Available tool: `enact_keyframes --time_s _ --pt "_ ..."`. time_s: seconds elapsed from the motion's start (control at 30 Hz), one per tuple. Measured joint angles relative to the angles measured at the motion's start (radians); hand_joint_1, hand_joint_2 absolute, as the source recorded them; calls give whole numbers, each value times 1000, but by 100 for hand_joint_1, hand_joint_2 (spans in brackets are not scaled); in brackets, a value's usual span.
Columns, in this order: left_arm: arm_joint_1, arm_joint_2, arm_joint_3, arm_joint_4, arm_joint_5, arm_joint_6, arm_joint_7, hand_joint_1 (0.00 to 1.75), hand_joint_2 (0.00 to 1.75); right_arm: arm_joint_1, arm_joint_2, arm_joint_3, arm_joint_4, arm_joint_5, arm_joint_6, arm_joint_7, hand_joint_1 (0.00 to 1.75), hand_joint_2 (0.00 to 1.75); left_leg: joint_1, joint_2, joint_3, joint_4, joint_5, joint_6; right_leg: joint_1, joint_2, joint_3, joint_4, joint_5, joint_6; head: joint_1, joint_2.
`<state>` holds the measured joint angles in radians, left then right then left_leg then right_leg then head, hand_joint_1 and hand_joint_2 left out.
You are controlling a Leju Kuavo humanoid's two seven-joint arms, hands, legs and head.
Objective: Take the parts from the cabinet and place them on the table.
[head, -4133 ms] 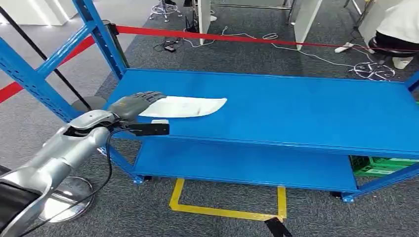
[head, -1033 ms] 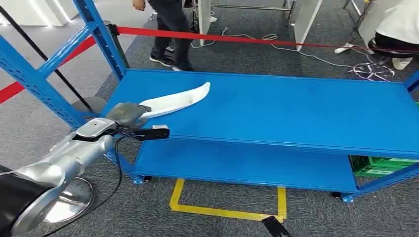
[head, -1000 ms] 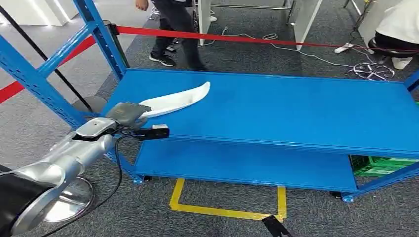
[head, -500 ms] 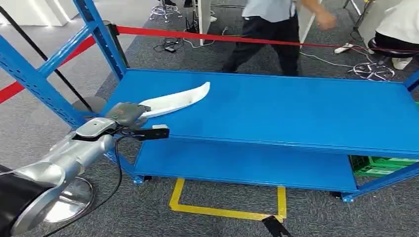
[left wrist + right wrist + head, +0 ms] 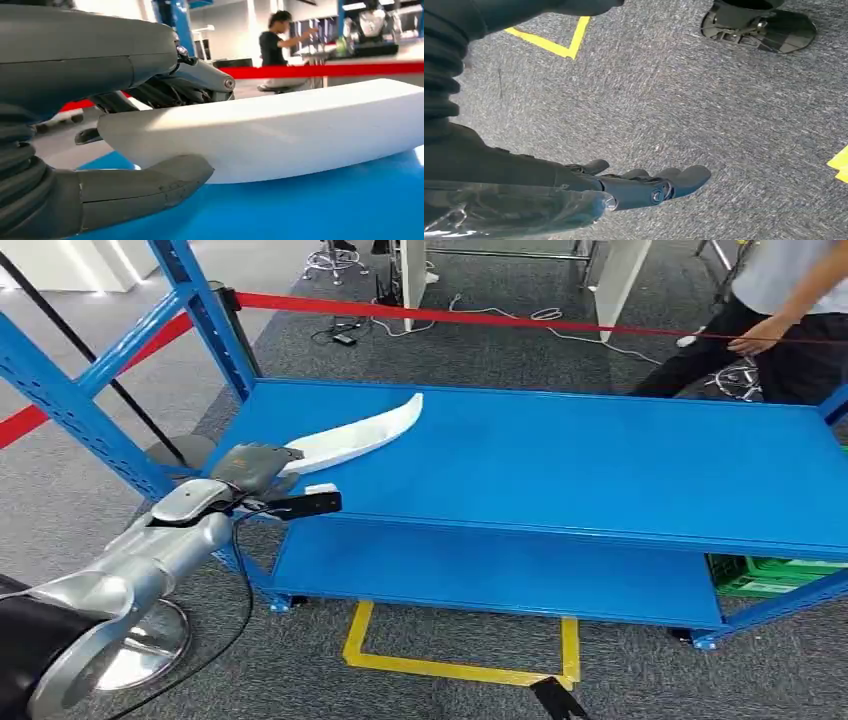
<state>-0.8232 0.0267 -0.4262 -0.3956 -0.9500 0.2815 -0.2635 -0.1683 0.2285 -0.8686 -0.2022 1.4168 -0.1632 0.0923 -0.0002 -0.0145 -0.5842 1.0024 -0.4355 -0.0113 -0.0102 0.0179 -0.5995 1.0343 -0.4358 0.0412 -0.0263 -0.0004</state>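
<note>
The left robot hand [image 5: 258, 466] grasps one end of a long white part [image 5: 352, 436]. In the left wrist view, the thick thumb [image 5: 145, 187] sits under the part [image 5: 280, 132] and the darker fingers [image 5: 190, 85] lie over its top, so the part is pinched between them.

The part is on the top shelf [image 5: 600, 465] of the blue cabinet, near the shelf's left front corner. It is long, thin and curved, a bit like a banana. Its long line runs away from the left robot hand, toward the back of the shelf and a little to the right. The held end is close to the shelf's front edge. The far end looks tipped up a bit, but I cannot tell if the middle touches the shelf.

The right robot hand [image 5: 649, 185] hangs low over the grey carpet floor [image 5: 724, 110]. Its fingers are stretched out and it holds nothing. It is far from the part, so the left robot hand is the nearer one by a lot.

I think the next move is to lift the part out over the shelf's front edge. The long far end could swing or drag on the shelf, so the lift should be slow.

A person [image 5: 790, 320] stands behind the shelf's far right corner, past a red tape [image 5: 500, 318].
</note>
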Motion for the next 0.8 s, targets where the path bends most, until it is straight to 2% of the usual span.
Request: enact_keyframes --time_s 0.13,0.2,0.27,0.37,0.43,0.6,0.8 --pt "22 -47 87 -37 160 8 -100 175 175 1 0 0 0 -6 -8 -3 0 175 0 0 -1 0 0 0 0 -1 0 0 0 0 0 0" --pt "35 -76 132 -79 257 -26 -147 175 175 2 0 0 0 -7 -9 -6 0 175 0 0 -1 0 0 0 0 0 0 0 0 0 1 0" --pt "54 -100 167 -138 352 -64 -166 175 175 4 0 0 0 -7 -12 -8 0 175 0 0 -1 0 0 0 -1 0 0 0 0 0 1 0" --pt "81 -127 201 -224 454 -91 -163 175 175 6 0 0 0 -7 -16 -9 0 175 0 0 -2 0 0 0 -1 0 -1 0 0 0 1 0" --pt "92 -137 215 -264 471 -96 -160 175 175 7 0 0 0 -7 -17 -9 0 175 0 0 -2 0 0 0 -1 0 -1 0 0 0 0 0" --pt "114 -158 230 -335 522 -95 -140 175 175 9 0 0 0 -7 -23 -9 0 175 0 0 -2 0 0 0 -1 0 -2 0 0 0 0 0" --pt "143 -197 235 -411 656 -117 -102 175 175 13 0 -1 0 -15 -34 -9 0 175 0 0 -3 0 0 0 -1 0 -2 0 0 0 1 0"
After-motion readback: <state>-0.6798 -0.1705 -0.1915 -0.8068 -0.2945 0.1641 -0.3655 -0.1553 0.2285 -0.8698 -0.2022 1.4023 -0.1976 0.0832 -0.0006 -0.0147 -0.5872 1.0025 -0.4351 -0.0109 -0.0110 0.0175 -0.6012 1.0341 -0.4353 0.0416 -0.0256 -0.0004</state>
